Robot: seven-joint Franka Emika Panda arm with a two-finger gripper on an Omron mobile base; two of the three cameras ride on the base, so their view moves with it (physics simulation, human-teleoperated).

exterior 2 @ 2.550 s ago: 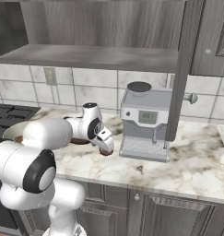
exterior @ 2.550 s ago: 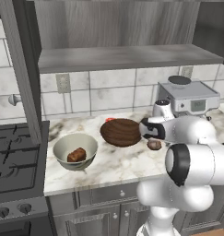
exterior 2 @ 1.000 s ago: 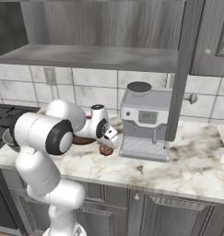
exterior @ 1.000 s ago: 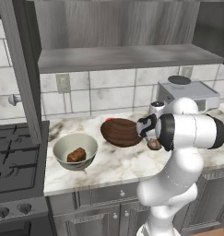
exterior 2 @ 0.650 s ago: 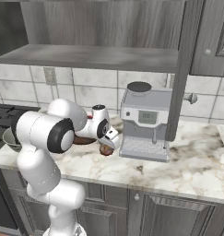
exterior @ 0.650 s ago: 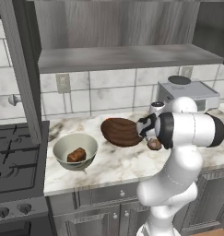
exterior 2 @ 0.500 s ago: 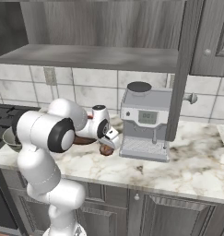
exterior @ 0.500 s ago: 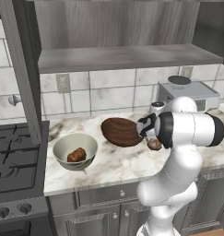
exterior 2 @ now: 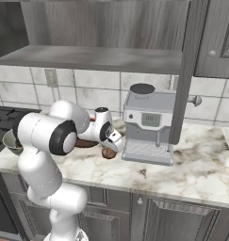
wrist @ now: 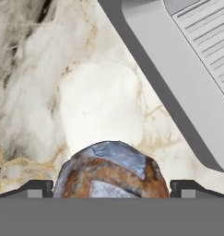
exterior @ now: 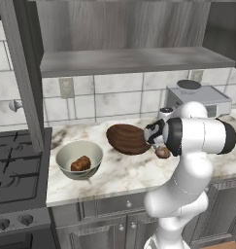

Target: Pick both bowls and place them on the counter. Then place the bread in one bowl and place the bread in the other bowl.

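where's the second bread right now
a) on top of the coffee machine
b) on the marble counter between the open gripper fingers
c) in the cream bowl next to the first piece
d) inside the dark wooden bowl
b: in the hand view the bread lies on the marble counter, with a finger tip on either side and the gripper open around it, not yet lifted.

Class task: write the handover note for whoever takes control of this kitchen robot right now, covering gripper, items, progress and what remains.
Gripper: open, fingertips either side of a bread roll on the counter, beside the coffee machine.
Cream ceramic bowl: on the counter, bread inside.
Wooden bowl: on the counter, no bread visible in it.
Done: both bowls placed, first bread in.
Left: grip the roll and put it in the wooden bowl.
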